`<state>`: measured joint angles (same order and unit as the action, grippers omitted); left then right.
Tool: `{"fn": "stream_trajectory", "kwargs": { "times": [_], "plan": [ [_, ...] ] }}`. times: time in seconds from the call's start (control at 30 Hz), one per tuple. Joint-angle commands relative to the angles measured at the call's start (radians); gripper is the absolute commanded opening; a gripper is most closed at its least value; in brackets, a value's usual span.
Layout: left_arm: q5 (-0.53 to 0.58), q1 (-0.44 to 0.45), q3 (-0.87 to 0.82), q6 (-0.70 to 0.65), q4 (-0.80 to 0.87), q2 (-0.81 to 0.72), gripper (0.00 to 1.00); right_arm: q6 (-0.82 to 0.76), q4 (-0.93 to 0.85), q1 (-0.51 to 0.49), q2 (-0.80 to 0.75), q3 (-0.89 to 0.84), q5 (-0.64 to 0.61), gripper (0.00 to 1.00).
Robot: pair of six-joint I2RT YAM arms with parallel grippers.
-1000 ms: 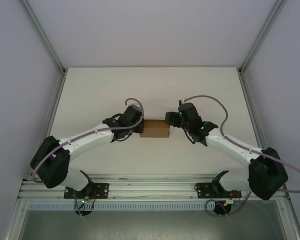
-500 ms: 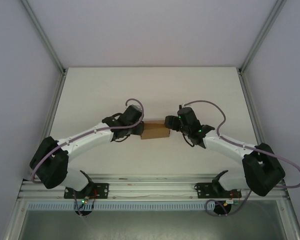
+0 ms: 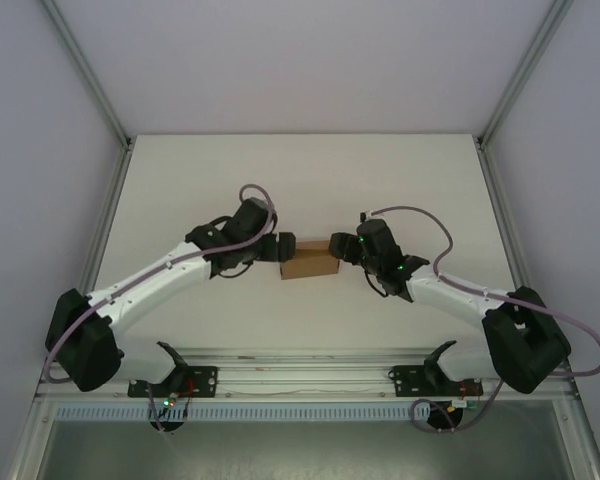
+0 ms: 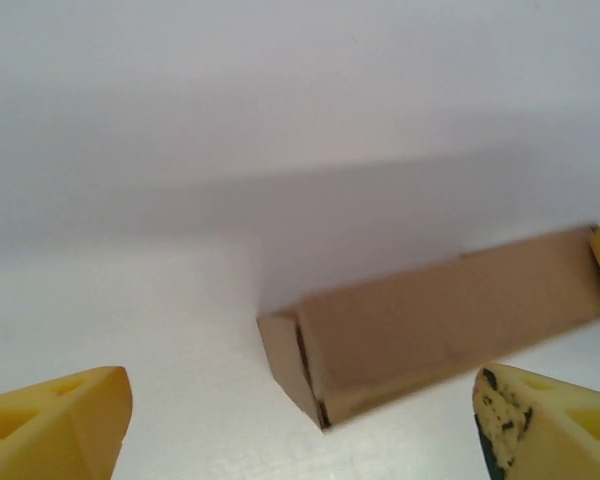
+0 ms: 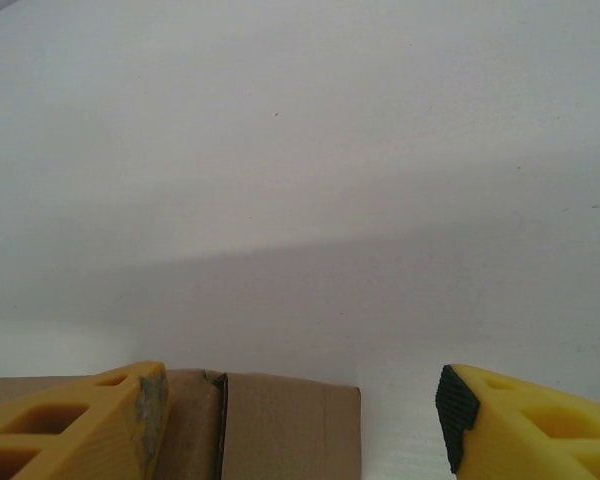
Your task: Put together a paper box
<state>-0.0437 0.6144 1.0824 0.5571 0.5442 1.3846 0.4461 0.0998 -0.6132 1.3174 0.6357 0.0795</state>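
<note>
My left pincer (image 3: 283,248) stands wide at the left end of the paper box (image 3: 310,259), touching nothing. The box lies mid-table (image 3: 180,180). My right pincer (image 3: 335,246) is wide too, straddling the box's right end.

The paper box (image 3: 310,263) lies near the middle of the table (image 3: 310,180), the left gripper (image 3: 278,247) just beside its left end and the right gripper (image 3: 337,246) at its right end (both arms extend from the near edge).
</note>
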Motion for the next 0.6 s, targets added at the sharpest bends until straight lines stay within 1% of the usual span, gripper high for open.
{"fn": "stream_trajectory", "kwargs": {
  "times": [0.0, 0.13, 0.23, 0.37, 0.43, 0.47, 0.5, 0.57],
  "plan": [
    [-0.011, -0.022, 0.018, 0.046, -0.019, 0.063, 0.82, -0.012, -0.153, 0.000, 0.046, -0.043, -0.010, 0.71],
    [-0.057, -0.025, -0.007, 0.027, -0.036, 0.091, 0.72, 0.003, -0.147, -0.002, 0.051, -0.052, -0.021, 0.71],
    [-0.078, -0.028, -0.080, 0.041, -0.063, 0.081, 0.64, 0.015, -0.146, -0.002, 0.060, -0.057, -0.027, 0.70],
    [-0.107, -0.043, -0.204, 0.086, -0.117, 0.060, 0.50, 0.038, -0.122, -0.001, 0.068, -0.079, -0.037, 0.69],
    [-0.090, -0.044, -0.267, 0.096, -0.164, 0.042, 0.48, 0.043, -0.111, 0.000, 0.071, -0.095, -0.038, 0.67],
    [-0.079, -0.044, -0.304, 0.102, -0.197, 0.031, 0.42, 0.041, -0.110, -0.001, 0.077, -0.101, -0.036, 0.65],
    [-0.085, -0.044, -0.340, 0.096, -0.240, 0.020, 0.39, 0.038, -0.103, -0.001, 0.085, -0.109, -0.023, 0.60],
    [-0.098, -0.044, -0.411, 0.086, -0.333, 0.000, 0.38, 0.031, -0.074, 0.000, 0.097, -0.132, -0.004, 0.55]
  ]
}}
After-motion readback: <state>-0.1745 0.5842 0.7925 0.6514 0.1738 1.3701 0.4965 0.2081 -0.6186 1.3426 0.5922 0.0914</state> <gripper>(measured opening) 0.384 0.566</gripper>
